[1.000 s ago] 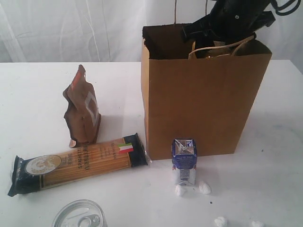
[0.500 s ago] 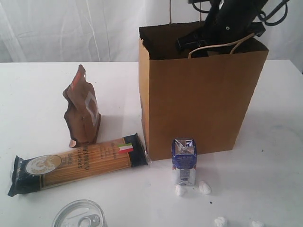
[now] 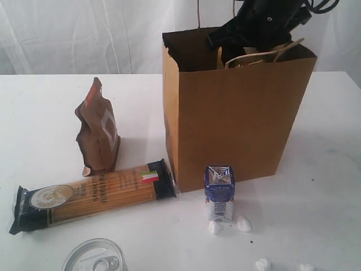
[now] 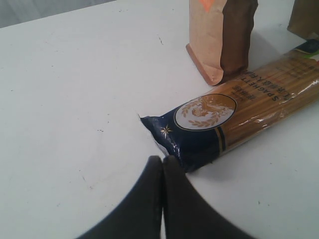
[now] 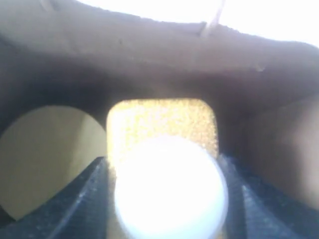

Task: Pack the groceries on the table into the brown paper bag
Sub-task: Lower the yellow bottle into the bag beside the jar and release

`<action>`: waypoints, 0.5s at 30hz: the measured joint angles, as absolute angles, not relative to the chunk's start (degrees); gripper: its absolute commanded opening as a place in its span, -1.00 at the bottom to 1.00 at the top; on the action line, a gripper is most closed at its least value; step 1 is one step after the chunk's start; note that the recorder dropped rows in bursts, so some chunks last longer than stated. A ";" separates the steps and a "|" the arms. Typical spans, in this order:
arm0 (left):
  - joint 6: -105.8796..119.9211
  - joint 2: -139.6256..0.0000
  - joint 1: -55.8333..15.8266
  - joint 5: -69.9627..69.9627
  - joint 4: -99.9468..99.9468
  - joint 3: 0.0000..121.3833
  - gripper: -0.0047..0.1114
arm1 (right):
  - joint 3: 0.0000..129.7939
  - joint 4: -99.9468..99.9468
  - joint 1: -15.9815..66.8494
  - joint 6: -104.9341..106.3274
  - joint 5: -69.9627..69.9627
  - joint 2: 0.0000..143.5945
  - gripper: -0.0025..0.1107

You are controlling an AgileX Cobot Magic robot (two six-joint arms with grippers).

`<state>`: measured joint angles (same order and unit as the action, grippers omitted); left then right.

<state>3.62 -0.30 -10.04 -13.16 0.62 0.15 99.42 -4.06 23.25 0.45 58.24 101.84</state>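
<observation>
Paper bag shifted left, right end effector below rim gripping yellow bottle, left end effector closed beside spaghetti packet

The right arm is a bulky matte black body built of angular, blocky housings, with thin black cables looping off its upper part. The right fingers are dark with fine ribbing on their inner faces. The left fingers are smooth, black, curved blades that taper toward the tips.
</observation>
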 measured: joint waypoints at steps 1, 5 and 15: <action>3.62 -0.30 -10.04 -13.16 0.62 0.15 -0.92 | 99.72 -4.04 23.50 0.57 58.23 101.73 -0.96; 3.62 -0.30 -10.04 -13.16 0.62 0.15 -0.92 | 100.58 -3.59 24.68 0.67 58.12 101.62 -0.96; 3.62 -0.30 -10.04 -13.16 0.62 0.15 -0.92 | 100.62 -1.94 25.11 2.07 60.92 105.38 -0.96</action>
